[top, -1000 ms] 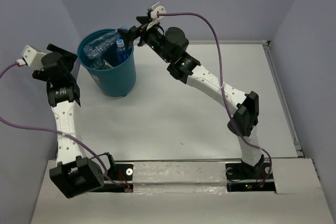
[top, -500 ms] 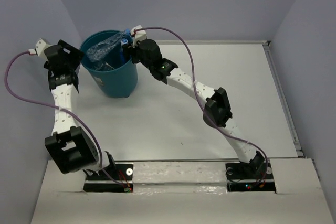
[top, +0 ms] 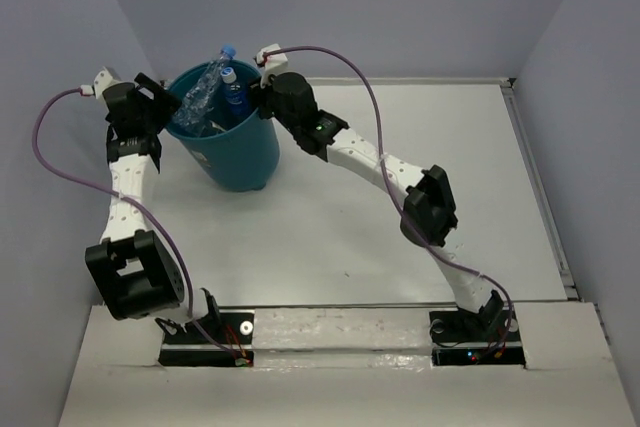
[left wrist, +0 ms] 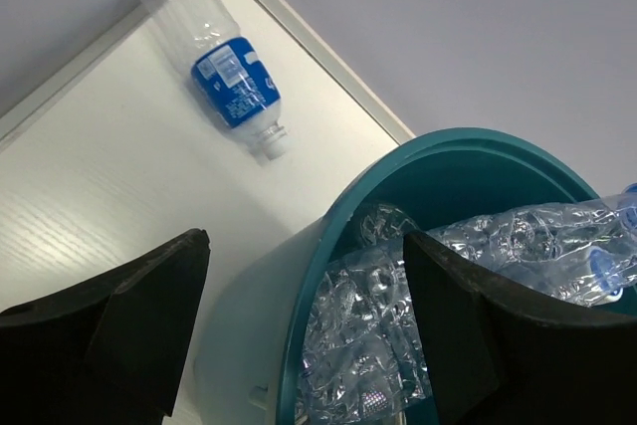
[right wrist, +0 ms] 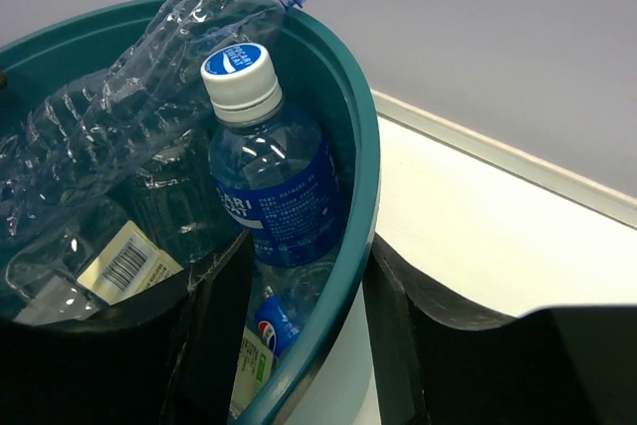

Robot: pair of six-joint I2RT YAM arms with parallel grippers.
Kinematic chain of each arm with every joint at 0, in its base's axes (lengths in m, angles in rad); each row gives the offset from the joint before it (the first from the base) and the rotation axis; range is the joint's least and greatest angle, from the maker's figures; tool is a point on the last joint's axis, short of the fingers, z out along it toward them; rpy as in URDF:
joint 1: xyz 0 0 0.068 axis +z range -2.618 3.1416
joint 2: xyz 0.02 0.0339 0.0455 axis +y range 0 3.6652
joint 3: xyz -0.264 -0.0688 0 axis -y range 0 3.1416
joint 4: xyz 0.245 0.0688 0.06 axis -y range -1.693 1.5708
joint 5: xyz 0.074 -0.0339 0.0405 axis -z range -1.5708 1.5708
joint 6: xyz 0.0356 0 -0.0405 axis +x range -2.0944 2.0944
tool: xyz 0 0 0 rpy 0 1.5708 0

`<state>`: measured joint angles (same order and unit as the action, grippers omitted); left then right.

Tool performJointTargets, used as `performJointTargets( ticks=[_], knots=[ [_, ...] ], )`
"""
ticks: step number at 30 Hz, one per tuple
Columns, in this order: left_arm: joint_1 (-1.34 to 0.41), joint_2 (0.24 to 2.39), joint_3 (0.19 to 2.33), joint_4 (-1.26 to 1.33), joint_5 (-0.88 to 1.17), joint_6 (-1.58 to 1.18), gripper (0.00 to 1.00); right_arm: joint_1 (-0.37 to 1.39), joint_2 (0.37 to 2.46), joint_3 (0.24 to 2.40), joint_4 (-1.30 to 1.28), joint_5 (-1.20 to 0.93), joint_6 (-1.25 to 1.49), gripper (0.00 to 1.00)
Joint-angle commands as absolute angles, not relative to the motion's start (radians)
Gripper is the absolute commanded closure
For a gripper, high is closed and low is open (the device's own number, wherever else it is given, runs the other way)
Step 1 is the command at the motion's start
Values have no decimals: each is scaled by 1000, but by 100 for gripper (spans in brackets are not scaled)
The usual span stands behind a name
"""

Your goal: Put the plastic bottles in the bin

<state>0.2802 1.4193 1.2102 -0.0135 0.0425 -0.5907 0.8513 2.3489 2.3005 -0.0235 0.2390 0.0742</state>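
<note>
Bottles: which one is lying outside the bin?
The blue-labelled bottle lying on its side on the table, in the left wrist view. The other bottles are inside the bin.

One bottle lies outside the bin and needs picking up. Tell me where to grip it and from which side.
Grip the bottle across its blue label, coming straight down from above with the jaws crosswise to its length. It lies flat on the table, and the labelled middle looks its straightest, roundest part.
</note>
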Motion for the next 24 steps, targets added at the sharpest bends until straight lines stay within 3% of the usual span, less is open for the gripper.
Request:
performJointTargets(
  ticks=[1, 7, 11, 13, 18, 20, 24],
  knots=[
    [264, 1398, 1223, 32, 97, -552, 9, 841, 2195, 2171, 69, 362, -61, 95],
    [264, 1336, 1235, 37, 26, -534, 6, 772, 2050, 1872, 199, 368, 37, 97],
    [279, 1327, 1259, 37, -23, -561, 7, 741, 1985, 1740, 278, 310, 43, 89],
    [282, 1344, 1270, 34, -55, -629, 7, 741, 1970, 1703, 301, 299, 29, 80],
    [284, 1506, 1362, -31, -92, -705, 6, 741, 1941, 1637, 311, 279, 37, 37],
    [284, 1555, 1385, -37, -81, -730, 3, 741, 1919, 1621, 313, 281, 38, 24],
    [284, 1698, 1454, -44, -78, -793, 2, 741, 1872, 1588, 313, 264, 51, 12]
  ],
)
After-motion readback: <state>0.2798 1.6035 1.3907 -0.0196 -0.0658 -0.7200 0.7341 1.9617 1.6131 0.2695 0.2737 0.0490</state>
